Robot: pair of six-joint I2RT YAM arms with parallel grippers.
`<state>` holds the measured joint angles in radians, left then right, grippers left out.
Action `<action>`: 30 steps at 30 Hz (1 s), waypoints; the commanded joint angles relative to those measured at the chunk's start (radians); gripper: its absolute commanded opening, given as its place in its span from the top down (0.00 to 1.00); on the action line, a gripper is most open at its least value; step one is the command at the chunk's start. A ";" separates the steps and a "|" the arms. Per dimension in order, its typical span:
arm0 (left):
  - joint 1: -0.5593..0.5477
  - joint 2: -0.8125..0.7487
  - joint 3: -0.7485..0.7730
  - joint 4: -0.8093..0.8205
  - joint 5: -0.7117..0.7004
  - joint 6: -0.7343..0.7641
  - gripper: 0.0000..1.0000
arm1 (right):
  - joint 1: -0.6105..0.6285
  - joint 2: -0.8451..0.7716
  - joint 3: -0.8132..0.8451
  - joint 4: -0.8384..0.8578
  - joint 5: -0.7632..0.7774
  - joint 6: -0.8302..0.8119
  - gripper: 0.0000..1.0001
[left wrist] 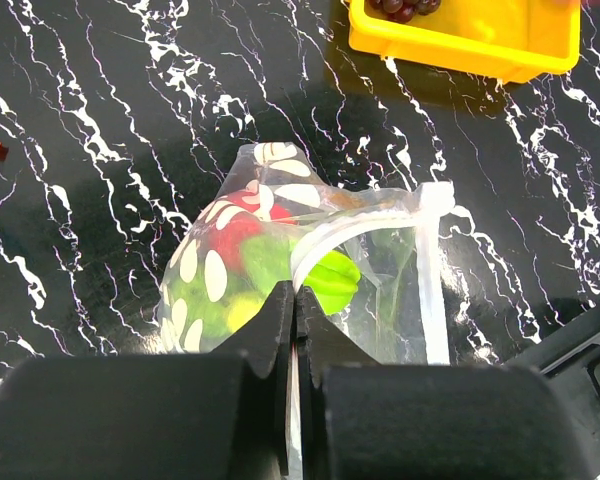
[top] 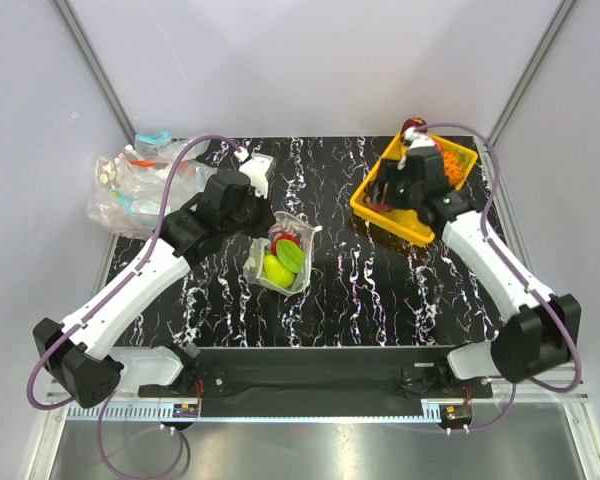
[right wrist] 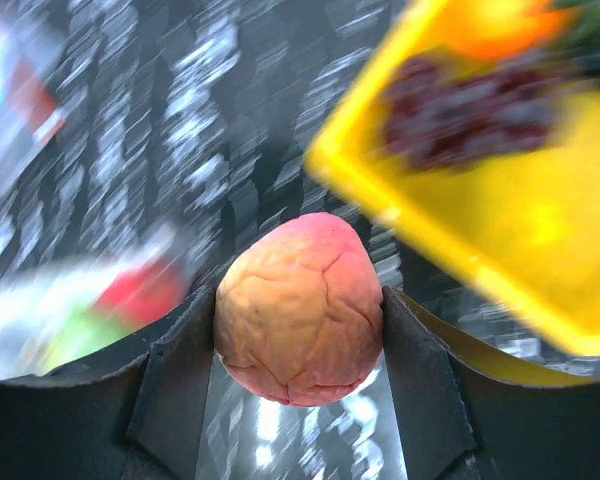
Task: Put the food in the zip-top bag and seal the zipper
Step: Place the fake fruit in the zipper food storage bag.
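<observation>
A clear zip-top bag (top: pixel 280 256) lies mid-table, printed with white ovals on one side. It holds a red fruit (left wrist: pixel 235 235) and green fruits (left wrist: pixel 330 280). Its pale zipper strip (left wrist: pixel 435 270) runs along the open mouth. My left gripper (left wrist: pixel 296 300) is shut on the curved near lip of that mouth and shows just left of the bag in the top view (top: pixel 258 218). My right gripper (right wrist: pixel 300 320) is shut on a pink-orange peach (right wrist: pixel 300 305) and hovers at the yellow tray's near-left edge (top: pixel 383 196). This view is motion-blurred.
The yellow tray (top: pixel 408 228) stands at the back right with dark grapes (right wrist: pixel 450 110) and an orange fruit (top: pixel 452 166) in it. It also shows in the left wrist view (left wrist: pixel 460 50). A heap of other clear bags (top: pixel 130 190) lies at the back left edge.
</observation>
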<state>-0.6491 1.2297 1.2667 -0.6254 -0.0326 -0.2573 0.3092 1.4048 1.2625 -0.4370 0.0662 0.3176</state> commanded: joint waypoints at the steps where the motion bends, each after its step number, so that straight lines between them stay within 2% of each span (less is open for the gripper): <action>1: 0.019 -0.021 -0.001 0.062 0.028 0.013 1.00 | 0.112 -0.101 -0.057 -0.002 -0.123 -0.008 0.56; 5: 0.042 -0.010 -0.001 0.064 0.056 0.004 1.00 | 0.257 -0.246 -0.145 0.070 -0.177 0.020 0.57; 10: 0.068 0.002 -0.004 0.069 0.105 -0.013 1.00 | 0.421 -0.314 -0.186 0.119 -0.190 0.044 0.58; 17: 0.085 0.008 -0.003 0.067 0.114 -0.014 1.00 | 0.554 -0.186 -0.121 0.165 -0.125 0.047 0.59; 25: 0.097 0.002 -0.007 0.072 0.129 -0.017 1.00 | 0.576 -0.011 -0.026 0.261 -0.121 0.069 0.60; 27: 0.100 0.002 -0.009 0.072 0.134 -0.020 1.00 | 0.579 0.019 -0.008 0.264 -0.114 0.072 0.53; 28: 0.101 0.002 -0.009 0.072 0.137 -0.020 1.00 | 0.584 0.045 0.011 0.259 -0.114 0.072 0.45; 29: 0.101 0.002 -0.007 0.072 0.141 -0.020 1.00 | 0.585 0.051 0.017 0.256 -0.103 0.077 0.25; 30: 0.103 0.002 -0.009 0.072 0.142 -0.022 1.00 | 0.588 0.057 0.023 0.248 -0.095 0.078 0.19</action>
<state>-0.5549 1.2373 1.2652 -0.6106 0.0765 -0.2699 0.8787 1.4475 1.2167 -0.2466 -0.0643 0.3843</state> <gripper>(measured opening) 0.012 0.764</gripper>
